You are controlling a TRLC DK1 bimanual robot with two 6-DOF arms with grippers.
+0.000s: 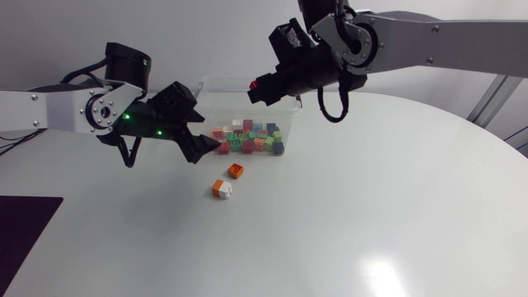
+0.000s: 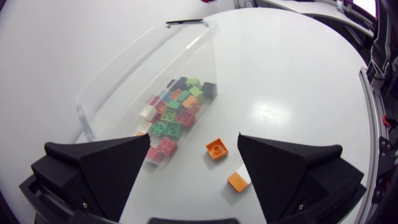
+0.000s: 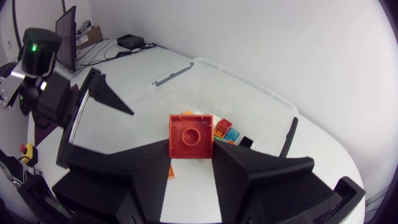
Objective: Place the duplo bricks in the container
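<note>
A clear plastic container (image 1: 223, 82) stands at the back of the table and holds several coloured duplo bricks (image 1: 247, 137). On the table in front of it lie an orange brick (image 1: 235, 171) and an orange and white brick (image 1: 221, 189). My left gripper (image 1: 205, 136) hangs open by the container's front left corner. In the left wrist view the container (image 2: 124, 68) lies ahead of the open left gripper (image 2: 193, 177), with the orange brick (image 2: 216, 149) and the orange and white brick (image 2: 239, 180) between the fingers, untouched. My right gripper (image 3: 190, 160) is shut on a red brick (image 3: 190, 137) above the container (image 3: 249, 84).
Bare white table stretches to the front and right of the loose bricks. A dark mat (image 1: 25, 235) lies at the front left edge. In the right wrist view my left arm's gripper (image 3: 93, 99) shows close beside the container.
</note>
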